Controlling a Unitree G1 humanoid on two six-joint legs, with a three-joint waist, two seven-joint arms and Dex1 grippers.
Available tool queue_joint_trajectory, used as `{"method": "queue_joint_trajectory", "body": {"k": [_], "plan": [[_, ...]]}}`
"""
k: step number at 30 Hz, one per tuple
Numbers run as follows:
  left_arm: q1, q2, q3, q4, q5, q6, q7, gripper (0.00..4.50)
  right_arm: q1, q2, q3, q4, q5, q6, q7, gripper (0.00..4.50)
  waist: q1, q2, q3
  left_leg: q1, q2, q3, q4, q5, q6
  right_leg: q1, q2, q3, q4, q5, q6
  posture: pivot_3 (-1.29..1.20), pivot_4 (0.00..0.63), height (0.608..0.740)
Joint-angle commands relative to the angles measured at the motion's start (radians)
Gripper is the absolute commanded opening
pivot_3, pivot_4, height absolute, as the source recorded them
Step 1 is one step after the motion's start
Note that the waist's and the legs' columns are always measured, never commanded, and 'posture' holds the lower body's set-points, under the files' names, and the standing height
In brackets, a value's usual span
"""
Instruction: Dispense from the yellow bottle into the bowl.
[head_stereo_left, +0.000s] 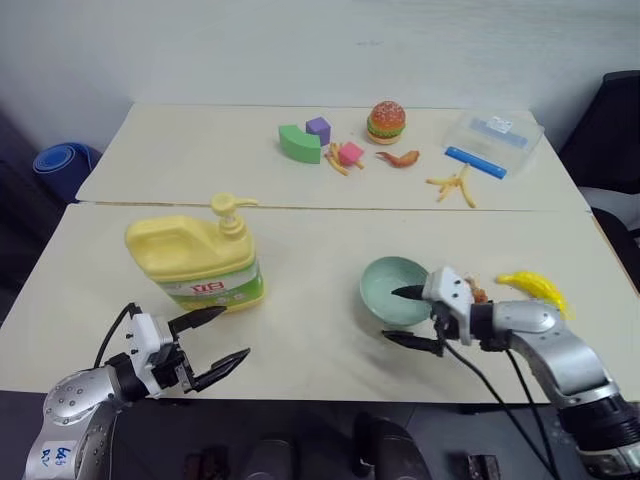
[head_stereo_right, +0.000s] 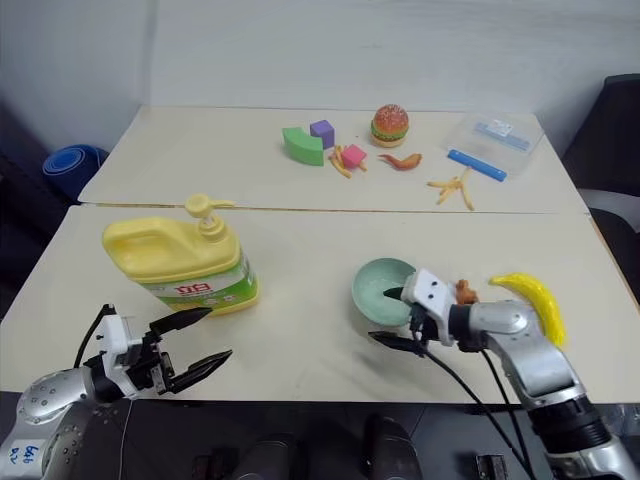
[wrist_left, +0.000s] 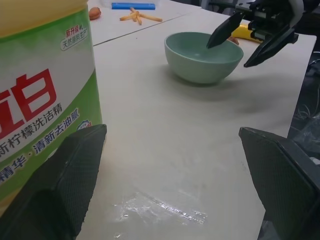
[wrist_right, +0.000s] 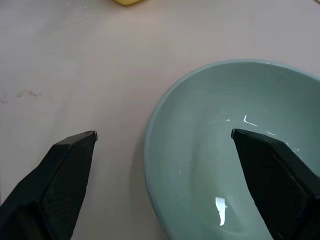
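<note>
One yellow bottle (head_stereo_left: 197, 258), one bowl (head_stereo_left: 393, 290), two grippers (both spread, seemingly empty): left (head_stereo_left: 218, 342), right (head_stereo_left: 409, 316).

The pale-yellow plastic jug-shaped bottle (wrist_left: 45, 100) is cut off by the left wrist view's edge, its red lettering incomplete. The small round mint-green bowl (wrist_right: 210, 150) runs past the right wrist view's edge.

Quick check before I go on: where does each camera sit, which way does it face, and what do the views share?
Eye views: on the head, looking forward and down over the table; both arms show, left gripper and right gripper open.
Left wrist: along its fingers, past the bottle to the bowl.
Right wrist: down over the bowl's rim, one finger over the bowl.
Shared: bowl in all; left wrist also sees the right gripper.
</note>
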Motion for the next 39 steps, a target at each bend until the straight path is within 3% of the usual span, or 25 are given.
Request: {"method": "queue_joint_trajectory", "body": {"k": [1, 8, 13, 15, 17, 20, 22, 26, 30, 34, 39], "plan": [[0.011, 0.001, 0.006, -0.055, -0.005, -0.003, 0.014, 4.5, -0.017, 0.037, 0.057, 0.008, -0.069, -0.025, -0.033, 4.09, -0.001, 0.0, 0.0, 0.0, 0.0, 0.0, 0.0, 0.0, 0.0, 0.0, 0.0, 0.0, 0.0, 0.0, 0.0, 0.0, 0.15, 0.74], [0.065, 0.006, 0.045, -0.146, -0.062, 0.081, 0.046, 4.5, -0.063, 0.075, 0.095, 0.02, -0.151, -0.005, -0.088, 1.72, -0.004, 0.0, 0.0, 0.0, 0.0, 0.0, 0.0, 0.0, 0.0, 0.0, 0.0, 0.0, 0.001, 0.0, 0.0, 0.0, 0.15, 0.74], [0.13, -0.012, 0.128, -0.229, -0.153, 0.129, 0.095, 4.5, -0.107, 0.065, 0.102, 0.038, -0.17, -0.075, -0.04, 0.07, -0.012, -0.001, 0.0, 0.0, 0.0, 0.0, 0.0, 0.0, 0.0, 0.0, 0.0, 0.0, 0.001, 0.0, 0.0, 0.0, 0.15, 0.74], [0.16, -0.012, 0.191, -0.301, -0.263, 0.182, 0.132, 4.5, -0.14, 0.061, 0.098, 0.018, -0.143, -0.082, 0.014, 0.01, -0.018, -0.002, 0.0, 0.0, 0.0, 0.0, 0.0, 0.0, 0.0, 0.0, 0.0, 0.0, 0.001, 0.0, 0.0, 0.0, 0.15, 0.74], [0.179, -0.006, 0.255, -0.37, -0.385, 0.23, 0.174, 4.13, -0.184, 0.06, 0.094, -0.003, -0.117, -0.074, 0.065, 0.0, -0.021, -0.003, 0.001, 0.0, 0.001, -0.001, 0.0, 0.0, 0.0, 0.0, 0.0, 0.0, 0.001, 0.0, -0.001, 0.0, 0.15, 0.74], [0.125, 0.042, 0.356, -0.472, -0.619, 0.285, 0.311, 3.29, -0.291, 0.07, 0.091, -0.013, -0.074, -0.039, 0.138, 0.0, -0.022, -0.003, 0.002, 0.0, 0.001, -0.001, 0.0, 0.0, 0.0, 0.0, 0.0, 0.0, 0.001, 0.0, -0.001, 0.0, 0.15, 0.74], [0.024, 0.086, 0.386, -0.487, -0.7, 0.301, 0.418, 2.59, -0.363, 0.086, 0.095, -0.006, -0.049, -0.01, 0.17, 0.0, -0.02, -0.003, 0.002, 0.0, 0.001, -0.002, 0.001, 0.001, -0.001, 0.0, 0.0, 0.0, 0.002, -0.001, -0.001, 0.0, 0.15, 0.74], [-0.215, 0.107, 0.368, -0.341, -0.514, 0.236, 0.509, 1.23, -0.529, 0.133, 0.119, 0.025, -0.019, 0.063, 0.219, 0.0, -0.021, -0.002, 0.001, 0.0, -0.001, -0.005, 0.001, 0.002, -0.002, 0.001, 0.001, -0.001, 0.004, 0.0, -0.002, 0.0, 0.15, 0.74], [-0.411, 0.161, 0.255, -0.18, -0.411, 0.253, 0.444, 0.03, -0.694, 0.173, 0.16, 0.117, -0.048, 0.081, 0.267, 0.0, -0.025, -0.002, 0.001, -0.001, -0.001, -0.004, 0.001, 0.005, -0.003, -0.001, 0.007, -0.003, 0.008, 0.0, -0.001, 0.0, 0.15, 0.74], [-0.552, 0.17, 0.172, -0.076, -0.364, 0.284, 0.406, 0.03, -0.794, 0.19, 0.207, 0.15, -0.063, 0.101, 0.325, 0.0, -0.025, -0.004, 0.0, -0.002, -0.001, -0.003, 0.0, 0.005, -0.003, -0.001, 0.009, -0.004, 0.008, 0.0, -0.001, 0.0, 0.15, 0.74], [-0.616, 0.169, 0.134, -0.057, -0.42, 0.386, 0.35, 0.03, -0.852, 0.221, 0.255, 0.137, -0.07, 0.127, 0.359, 0.0, -0.028, -0.005, 0.001, -0.003, -0.001, -0.003, 0.001, 0.005, -0.003, -0.001, 0.004, -0.006, 0.007, 0.0, -0.001, 0.0, 0.15, 0.74]]}}
